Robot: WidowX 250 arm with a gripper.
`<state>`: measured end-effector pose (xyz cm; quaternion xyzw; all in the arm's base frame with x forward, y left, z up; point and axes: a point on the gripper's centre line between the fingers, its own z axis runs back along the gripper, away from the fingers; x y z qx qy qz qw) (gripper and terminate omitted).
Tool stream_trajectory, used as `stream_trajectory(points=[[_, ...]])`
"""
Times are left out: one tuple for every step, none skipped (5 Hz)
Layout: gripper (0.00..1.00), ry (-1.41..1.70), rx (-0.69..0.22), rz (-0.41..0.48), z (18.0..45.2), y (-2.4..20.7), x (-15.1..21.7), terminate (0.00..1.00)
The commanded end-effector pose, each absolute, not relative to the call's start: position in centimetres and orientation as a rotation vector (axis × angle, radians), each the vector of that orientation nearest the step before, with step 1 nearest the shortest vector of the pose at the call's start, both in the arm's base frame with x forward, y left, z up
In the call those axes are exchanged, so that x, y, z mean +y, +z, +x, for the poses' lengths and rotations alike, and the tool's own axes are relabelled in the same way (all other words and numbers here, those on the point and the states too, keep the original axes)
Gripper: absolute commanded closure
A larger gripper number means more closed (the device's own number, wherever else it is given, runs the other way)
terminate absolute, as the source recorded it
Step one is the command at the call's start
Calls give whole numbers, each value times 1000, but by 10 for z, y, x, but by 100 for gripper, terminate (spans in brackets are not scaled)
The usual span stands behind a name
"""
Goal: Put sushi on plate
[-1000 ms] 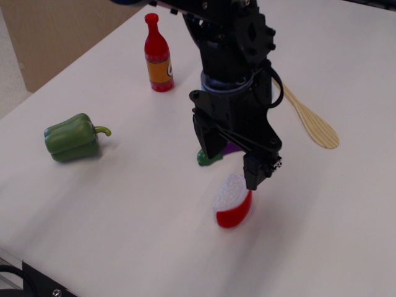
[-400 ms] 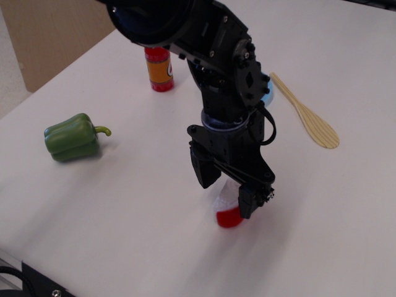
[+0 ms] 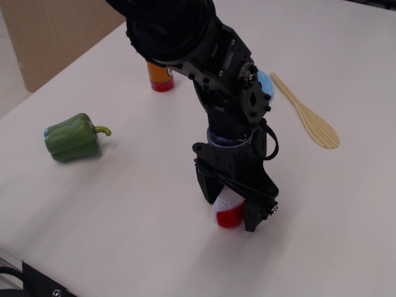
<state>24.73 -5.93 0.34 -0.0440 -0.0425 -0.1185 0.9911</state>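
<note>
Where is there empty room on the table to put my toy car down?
Bare table lies between the green pepper and the gripper, along the whole near edge, and to the right below the wooden spoon. It is crowded at the back, where the arm hides most of the bottle and blue plate, and around the sushi between the jaws.

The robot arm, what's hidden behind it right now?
Behind the arm only an edge of the blue plate and the bottle's base show. The rest is covered.
</note>
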Motion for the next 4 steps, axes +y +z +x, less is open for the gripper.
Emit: stream_trajectory(points=[[100, -246, -151, -34, 270, 29, -47, 0], [100, -216, -198, 8, 286, 62, -45, 0], [100, -192, -262, 19, 306, 85, -40, 0], [100, -163, -292, 40, 337, 99, -26, 0]])
